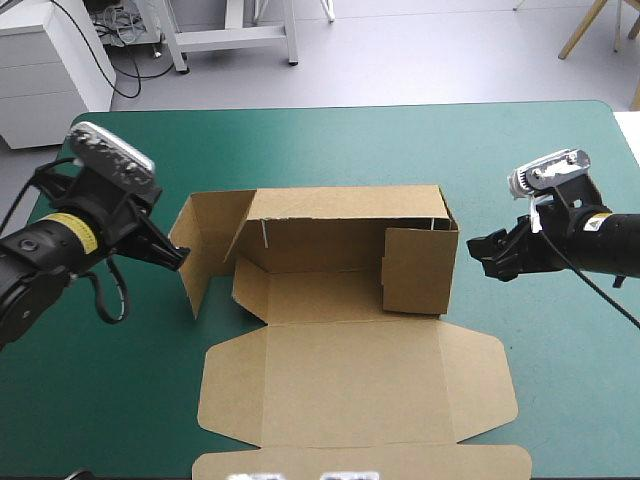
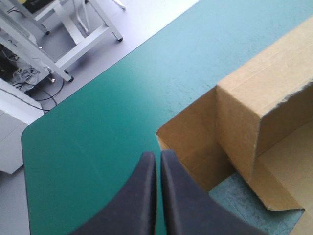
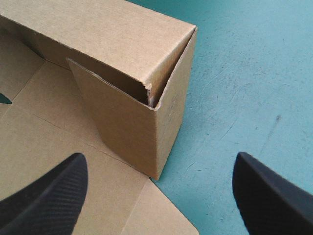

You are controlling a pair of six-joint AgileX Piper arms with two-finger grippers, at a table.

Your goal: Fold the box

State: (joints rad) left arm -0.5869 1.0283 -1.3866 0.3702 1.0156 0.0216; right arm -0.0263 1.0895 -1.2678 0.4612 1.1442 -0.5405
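At the counter's middle: the brown box [image 1: 345, 330] is lying on the teal-green counter [image 1: 560, 340], partly built, its base flat and open toward the near edge
Far side: the far wall [image 1: 340, 215] is standing upright along the far edge of the base
Right end: the right end wall [image 1: 420, 270] is standing as well, its corner flap folded inward across the open near side, so this corner is looking finished
Left end: the left end flap [image 1: 195, 255] is standing but swinging outward to the left, away from the base and not tucked
Near side: the lid [image 1: 350, 385] is lying flat toward the near edge, its narrow tuck flap [image 1: 400, 462] reaching that edge
Left hand: the left hand [image 1: 178, 255] is hovering just left of the left end flap, black fingers pressed together, gripping nothing
Right hand: the right hand [image 1: 482, 250] is hovering just right of the right end wall, fingers spread wide, touching nothing
Progress: about half the walls are looking done; by my judgement the left end is waiting to be swung in and tucked, with no near wall raised yet
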